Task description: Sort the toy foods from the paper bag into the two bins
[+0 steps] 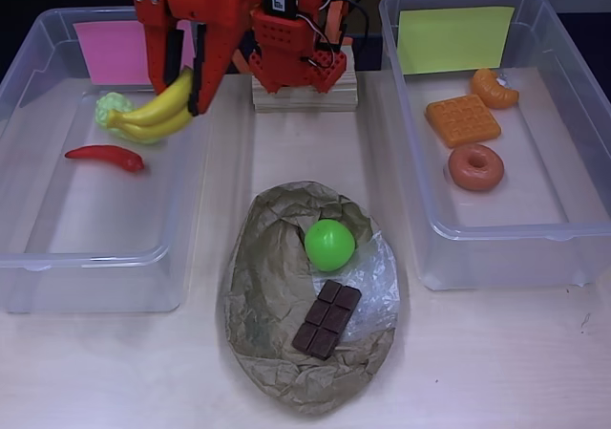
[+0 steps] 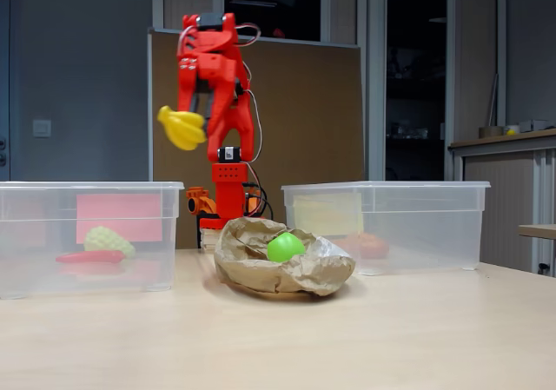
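Nearest the fixed view's lens, at lower centre of both frames, the crumpled paper bag (image 1: 286,353) lies open on the pale table (image 1: 496,362). A green apple (image 1: 330,244) sits in its upper part, clear of the rim, and a dark chocolate bar (image 1: 326,318) rests just below it, partly on the bag's clear plastic patch.

On the left of the overhead frame, the bin with the pink label (image 1: 29,95) holds a red chili (image 1: 105,157) lying flat on its floor and pale green grapes (image 1: 113,107) beyond it. On the right, the bin with the yellow-green label (image 1: 573,85) holds a brown donut (image 1: 475,167), an orange waffle (image 1: 462,119) behind it and an orange croissant (image 1: 494,89) farthest back, the three near one another but apart.

Farther back, at upper centre, the red arm rises from its wooden base block (image 1: 304,93). Its gripper (image 2: 200,121) is clenched on the yellow banana (image 2: 182,128), which hangs high in the air; seen from above, the fruit sits over the inner far corner of the pink-label bin, next to the grapes.
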### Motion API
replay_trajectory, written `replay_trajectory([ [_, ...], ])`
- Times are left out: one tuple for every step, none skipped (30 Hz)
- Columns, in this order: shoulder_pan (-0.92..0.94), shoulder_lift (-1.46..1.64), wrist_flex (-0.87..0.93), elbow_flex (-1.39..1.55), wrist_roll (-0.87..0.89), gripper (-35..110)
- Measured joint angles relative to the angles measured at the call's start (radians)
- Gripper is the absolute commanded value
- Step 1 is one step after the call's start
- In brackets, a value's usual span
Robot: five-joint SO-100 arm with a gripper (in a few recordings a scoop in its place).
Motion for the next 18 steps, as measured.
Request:
replay_trajectory([
  [0.044,0.015,-0.012,0.040,-0.006,0],
  [0.089,0.020,-0.018,0.081,-0.008,0],
  [0.133,0.023,-0.037,0.120,-0.009,0],
  [0.164,0.023,-0.058,0.147,-0.017,0],
  [0.189,0.023,-0.078,0.175,-0.023,0],
  [0.207,0.021,-0.101,0.210,-0.025,0],
  [0.224,0.006,-0.132,0.238,-0.026,0],
  [0.238,-0.009,-0.160,0.265,-0.026,0],
  [0.250,-0.028,-0.183,0.291,-0.026,0],
  [0.261,-0.051,-0.219,0.311,-0.028,0],
  [0.270,-0.072,-0.242,0.331,-0.028,0],
  [0.279,-0.087,-0.264,0.350,-0.028,0],
  [0.288,-0.110,-0.284,0.354,-0.028,0],
  [0.295,-0.137,-0.305,0.356,-0.028,0],
  [0.301,-0.156,-0.322,0.360,-0.028,0],
  [0.302,-0.175,-0.331,0.360,-0.028,0],
  [0.302,-0.198,-0.347,0.362,-0.028,0],
  [0.301,-0.225,-0.368,0.362,-0.028,0],
])
